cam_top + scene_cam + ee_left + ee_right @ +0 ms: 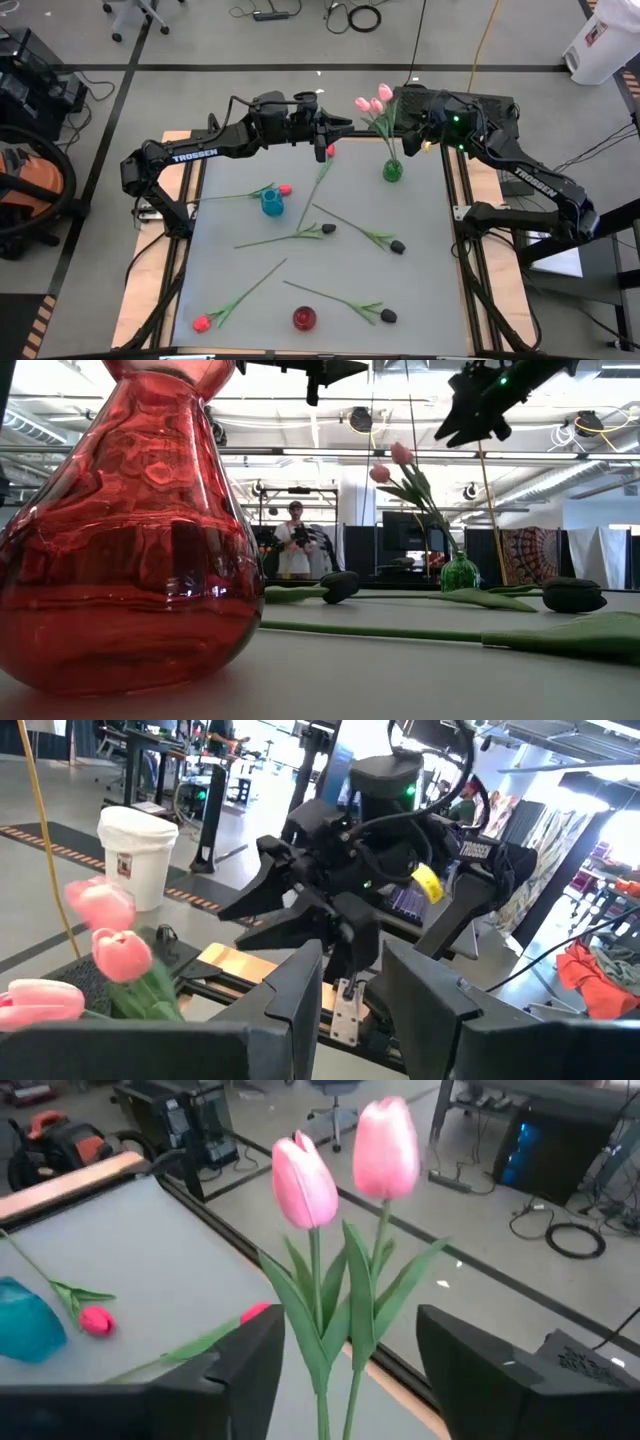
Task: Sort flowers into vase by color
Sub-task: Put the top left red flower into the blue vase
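Right up front, the red vase fills the low view, well apart from the green vase at the far end of the surface. The three pink tulips stand in that green vase, heads leaning off it to the left arm's side. The right claw hovers just above the green vase, fingers part open with the pink stems beside them and not pinched. The left claw hangs across from it on the green vase's other side, fingers parted with nothing seen between them. One red tulip lies below that claw, near the green vase. A second red one lies farther off, beside the blue vase. The third is farthest from the green vase, at the opposite corner. Three black tulips lie scattered between the green vase and the red one.
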### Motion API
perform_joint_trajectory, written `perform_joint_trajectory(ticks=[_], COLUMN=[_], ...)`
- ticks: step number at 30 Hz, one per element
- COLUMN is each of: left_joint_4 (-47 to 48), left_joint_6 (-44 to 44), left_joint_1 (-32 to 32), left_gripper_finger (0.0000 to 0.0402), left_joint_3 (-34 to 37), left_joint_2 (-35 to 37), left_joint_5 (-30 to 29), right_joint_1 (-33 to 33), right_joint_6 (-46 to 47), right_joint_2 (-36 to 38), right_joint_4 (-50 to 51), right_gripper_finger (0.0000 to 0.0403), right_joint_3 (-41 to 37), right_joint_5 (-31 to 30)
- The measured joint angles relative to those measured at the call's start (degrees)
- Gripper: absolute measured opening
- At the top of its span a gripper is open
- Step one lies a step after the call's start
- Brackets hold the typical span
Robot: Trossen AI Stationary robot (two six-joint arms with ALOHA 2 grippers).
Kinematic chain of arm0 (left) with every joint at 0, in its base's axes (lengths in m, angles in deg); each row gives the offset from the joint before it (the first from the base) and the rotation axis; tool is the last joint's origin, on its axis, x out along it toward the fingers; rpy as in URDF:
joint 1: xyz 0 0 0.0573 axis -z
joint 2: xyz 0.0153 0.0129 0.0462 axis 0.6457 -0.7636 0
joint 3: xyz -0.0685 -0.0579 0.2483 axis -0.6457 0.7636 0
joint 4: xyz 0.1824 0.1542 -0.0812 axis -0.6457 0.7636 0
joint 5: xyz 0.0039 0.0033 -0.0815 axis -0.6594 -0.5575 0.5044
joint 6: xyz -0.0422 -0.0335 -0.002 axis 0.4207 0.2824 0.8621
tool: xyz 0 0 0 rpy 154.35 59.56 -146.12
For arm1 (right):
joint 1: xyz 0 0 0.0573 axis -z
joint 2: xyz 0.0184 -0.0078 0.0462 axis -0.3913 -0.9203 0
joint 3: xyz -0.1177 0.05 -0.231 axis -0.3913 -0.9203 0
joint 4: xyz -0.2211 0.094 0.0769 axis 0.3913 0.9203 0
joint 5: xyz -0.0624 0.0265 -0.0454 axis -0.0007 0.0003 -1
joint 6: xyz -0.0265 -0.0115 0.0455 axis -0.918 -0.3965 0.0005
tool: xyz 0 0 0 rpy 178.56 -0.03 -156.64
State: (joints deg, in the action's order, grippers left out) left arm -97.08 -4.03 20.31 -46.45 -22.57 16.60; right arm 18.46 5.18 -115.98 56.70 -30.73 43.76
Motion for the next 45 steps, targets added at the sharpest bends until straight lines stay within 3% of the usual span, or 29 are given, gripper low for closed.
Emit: perform_joint_trajectory(ticks=[6, 19, 24, 30, 45], left_joint_4=[0.33, 12.10, 20.89, 31.52, 66.61], left_joint_6=[0.00, -0.10, -0.39, -0.22, -3.13], left_joint_1=[0.00, -0.07, -0.61, -1.66, -2.29], left_gripper_finger=[0.0114, 0.0114, 0.0114, 0.0114, 0.0114], left_joint_3=[0.00, 0.04, 0.04, 0.04, 0.04], left_joint_2=[0.00, 0.30, 2.25, 3.98, 4.52], left_joint_5=[0.00, -0.01, -0.17, -0.86, -11.88], right_joint_1=[0.00, -0.04, -1.01, -3.54, -5.73], right_joint_6=[1.32, 8.86, 11.98, 13.84, 15.08], right_joint_2=[5.13, 14.94, 16.08, 16.02, 15.72], right_joint_4=[-0.04, 3.83, 9.03, 14.36, 16.08], right_gripper_finger=[0.0233, 0.0226, 0.0226, 0.0226, 0.0226], right_joint_3=[0.00, 0.00, 0.00, 0.00, 0.00], right_joint_5=[0.25, 14.10, 17.84, 18.08, 17.77])
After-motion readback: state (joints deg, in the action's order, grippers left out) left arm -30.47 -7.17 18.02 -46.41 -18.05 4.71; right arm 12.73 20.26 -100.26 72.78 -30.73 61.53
